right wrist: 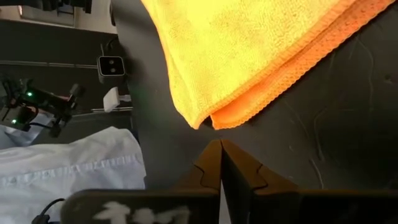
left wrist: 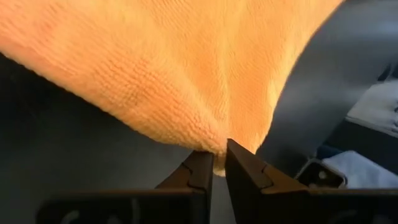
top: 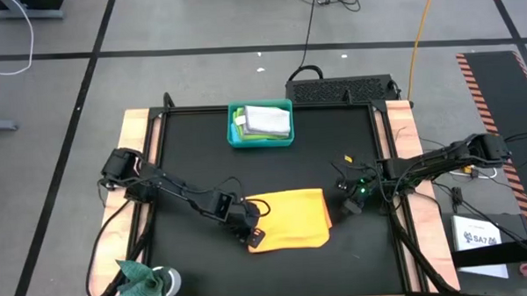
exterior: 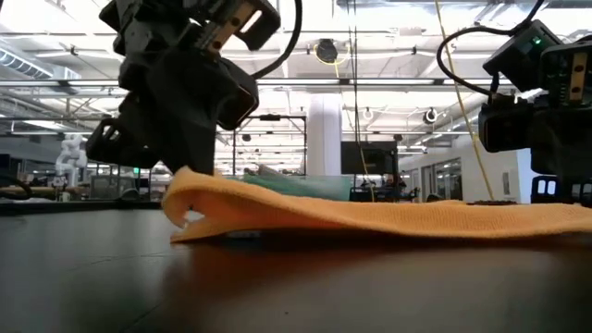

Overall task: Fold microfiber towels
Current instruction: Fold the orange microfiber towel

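Nubby folded orange-yellow towel [top: 288, 219]

1. teal bin [top: 260, 137] sits at the table's far middle, well apart from the orange towel [top: 292, 219].
2. bare black table [top: 193, 150] between them is passable.
3. near-left corner blocked by a plant [top: 141, 280].

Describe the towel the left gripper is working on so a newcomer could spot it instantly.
Start at the black table and look at its near half, between the two arms. The orange-yellow towel lies there folded over, one corner pinched by the left gripper. It is the only cloth spread on the table; the others sit in the teal bin.
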